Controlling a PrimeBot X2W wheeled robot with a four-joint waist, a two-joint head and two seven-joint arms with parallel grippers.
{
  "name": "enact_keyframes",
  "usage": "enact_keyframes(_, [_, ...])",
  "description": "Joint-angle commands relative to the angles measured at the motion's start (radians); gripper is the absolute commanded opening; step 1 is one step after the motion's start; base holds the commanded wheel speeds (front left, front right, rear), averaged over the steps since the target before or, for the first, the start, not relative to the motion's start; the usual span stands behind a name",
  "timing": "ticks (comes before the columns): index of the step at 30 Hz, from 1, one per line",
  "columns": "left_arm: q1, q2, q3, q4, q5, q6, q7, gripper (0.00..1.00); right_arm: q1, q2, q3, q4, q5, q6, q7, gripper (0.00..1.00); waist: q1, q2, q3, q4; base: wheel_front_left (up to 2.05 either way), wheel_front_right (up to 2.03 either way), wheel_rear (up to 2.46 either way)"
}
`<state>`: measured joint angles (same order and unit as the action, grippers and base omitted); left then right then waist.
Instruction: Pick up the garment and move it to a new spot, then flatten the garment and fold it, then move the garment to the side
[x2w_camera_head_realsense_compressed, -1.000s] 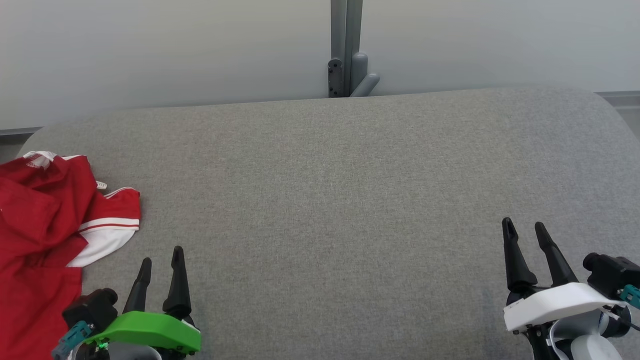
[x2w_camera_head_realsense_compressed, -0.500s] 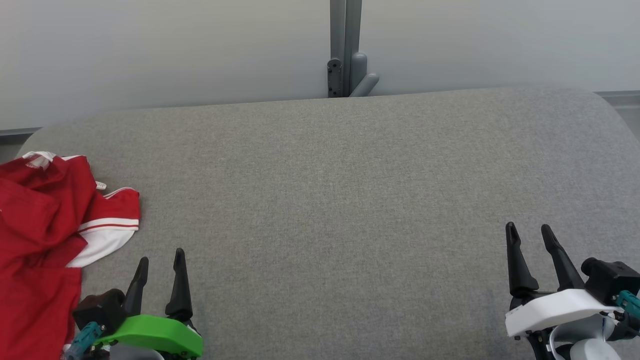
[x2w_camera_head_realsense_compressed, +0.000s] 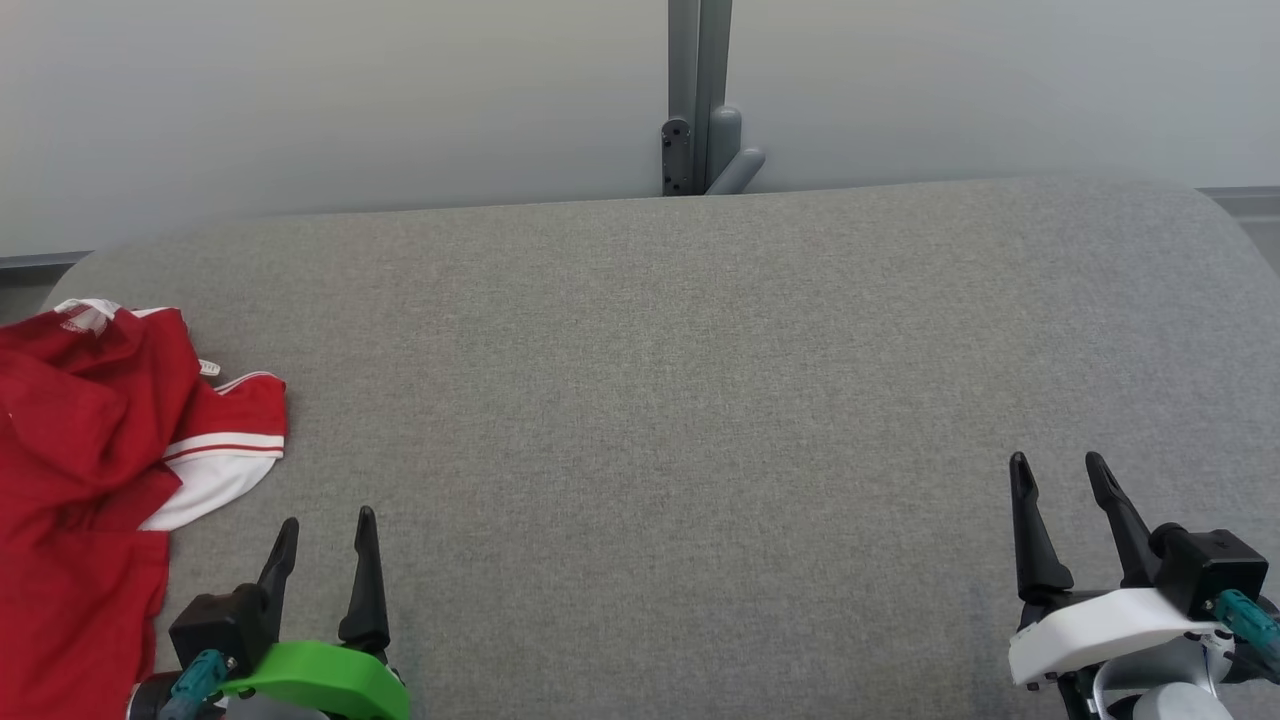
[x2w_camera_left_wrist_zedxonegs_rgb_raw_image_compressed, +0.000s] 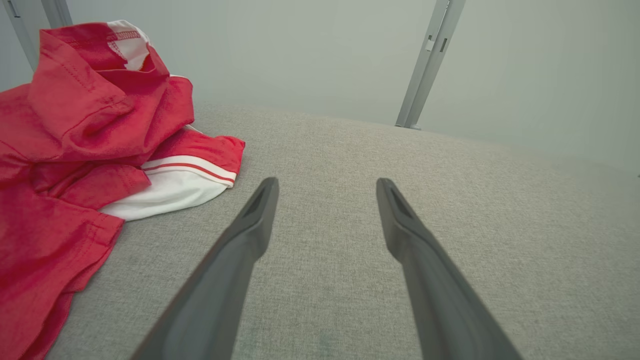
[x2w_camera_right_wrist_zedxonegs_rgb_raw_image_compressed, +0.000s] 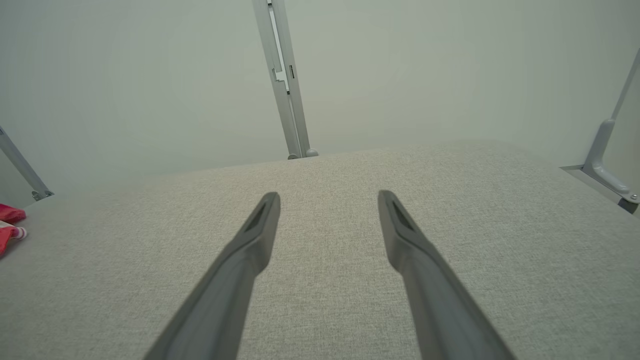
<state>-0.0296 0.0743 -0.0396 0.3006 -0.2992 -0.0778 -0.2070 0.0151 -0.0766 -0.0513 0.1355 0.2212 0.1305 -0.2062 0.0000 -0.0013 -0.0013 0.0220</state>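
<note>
1. Well to the left of the grey post (x2w_camera_head_realsense_compressed: 698, 90) and nearer the robot, the red garment (x2w_camera_head_realsense_compressed: 90, 450) lies crumpled at the left end of the grey fabric table (x2w_camera_head_realsense_compressed: 650, 380). Its white sleeve end with red stripes is turned toward the post's side. Part of the cloth runs off the left and bottom edges of the head view.
2. Compared with a second ago, the garment keeps the same heap and folds. Both it and the post sit slightly further right in the head view, which is a shift of the camera. The left gripper (x2w_camera_head_realsense_compressed: 328, 516) has stayed at about the same height, and the right gripper (x2w_camera_head_realsense_compressed: 1057, 458) has too.
3. The left gripper stands left of the post at the table's near side, just beside the garment's right edge and not touching it. Its fingers are spread with only table cloth between them. In the left wrist view the striped sleeve lies off to the left of the left finger, with bare grey cloth between the two.
4. The right gripper stands right of the post, also at the near side and well apart from the garment. Its fingers are likewise spread and hold nothing.
5. Behind the post rises a pale wall (x2w_camera_head_realsense_compressed: 300, 100).
</note>
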Motion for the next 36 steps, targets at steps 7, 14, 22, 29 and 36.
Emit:
enact_keyframes(7, [0.009,0.002,0.005,0.004,0.070,-0.002,-0.021,1.00,0.009,-0.001,0.003,0.008,-0.071,0.000,-0.023,1.00,0.0000,0.0010,-0.003,0.001,0.00,0.00,0.00])
enact_keyframes(14, [0.012,-0.001,0.010,0.007,0.122,-0.003,-0.034,1.00,0.015,0.004,-0.004,0.014,-0.114,0.000,-0.036,1.00,0.0000,0.0011,-0.006,-0.003,0.00,0.00,0.00])
enact_keyframes(22, [0.013,-0.004,0.016,0.022,0.168,-0.005,-0.048,1.00,0.022,0.007,-0.007,0.019,-0.161,0.000,-0.049,1.00,0.0000,0.0012,-0.007,-0.008,0.00,0.00,0.00])
enact_keyframes(29, [0.011,-0.011,0.024,0.047,0.185,-0.009,-0.059,1.00,0.024,0.008,-0.010,0.021,-0.211,0.000,-0.060,1.00,0.0000,0.0013,-0.011,-0.012,0.00,0.00,0.00])
enact_keyframes(36, [0.001,-0.014,0.028,0.051,0.186,-0.013,-0.059,1.00,0.024,0.009,-0.011,0.019,-0.202,0.000,-0.060,1.00,0.0000,0.0013,-0.009,-0.011,0.00,0.00,0.00])
